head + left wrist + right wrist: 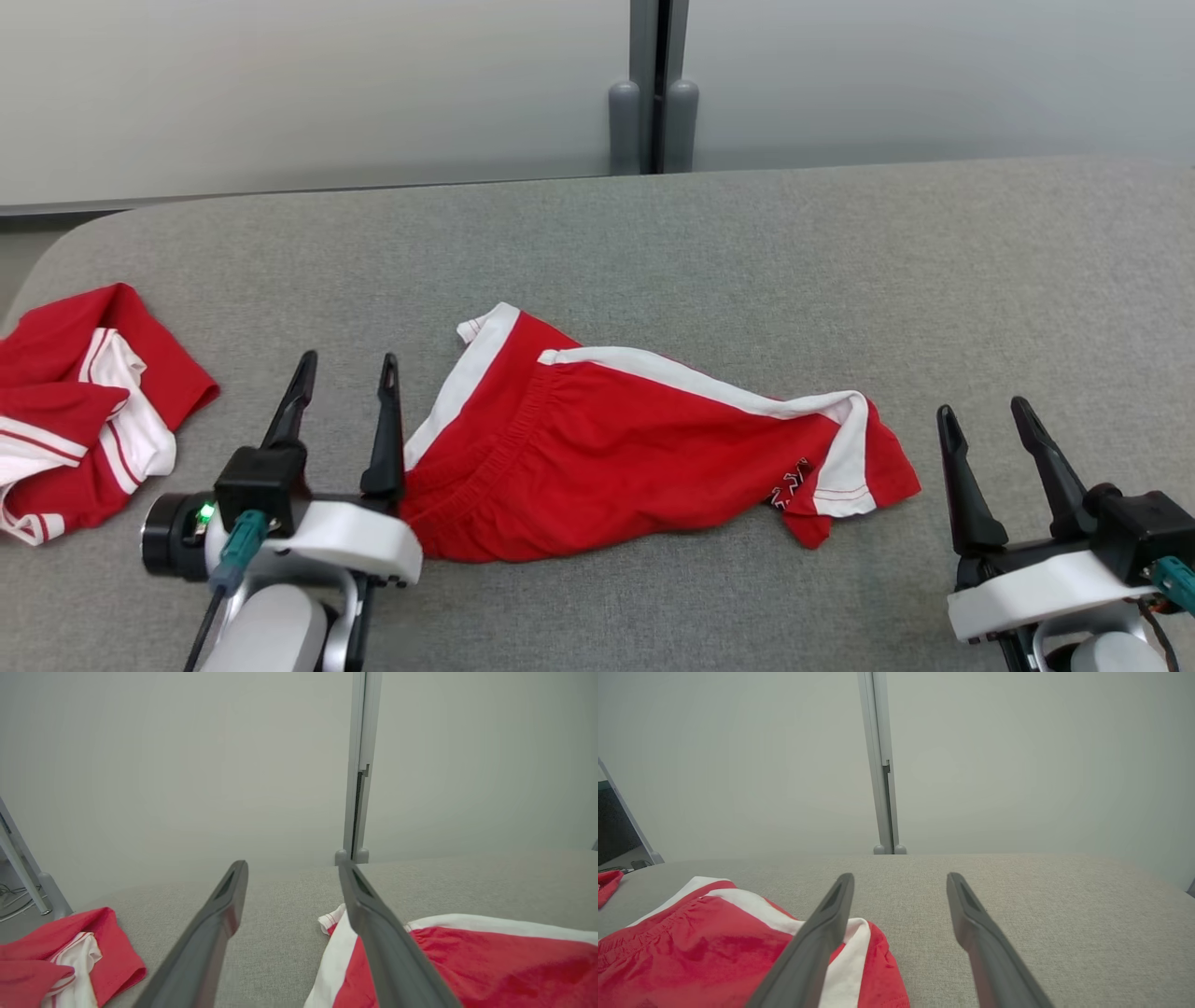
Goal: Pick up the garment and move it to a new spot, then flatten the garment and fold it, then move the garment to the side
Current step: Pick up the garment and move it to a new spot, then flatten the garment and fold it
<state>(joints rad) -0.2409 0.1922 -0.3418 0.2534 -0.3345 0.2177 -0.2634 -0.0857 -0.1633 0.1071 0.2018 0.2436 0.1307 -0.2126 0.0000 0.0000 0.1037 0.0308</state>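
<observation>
The red shorts (644, 448) lie bunched in the middle of the counter (747, 243), not flat or folded yet; left end effector (348, 357) at 7 o'clock, right end effector (982, 407) at 4 o'clock, both spread, empty.

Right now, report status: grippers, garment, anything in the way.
Left gripper open, empty. Right gripper open, empty. Red shorts rumpled on table between them. Second red garment far left, apart.

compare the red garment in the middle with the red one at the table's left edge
The middle garment lies spread out, fairly flat; the left garment is bunched in a heap. The middle garment covers more of the grey table than the left garment. Both are red with white trim.
</observation>
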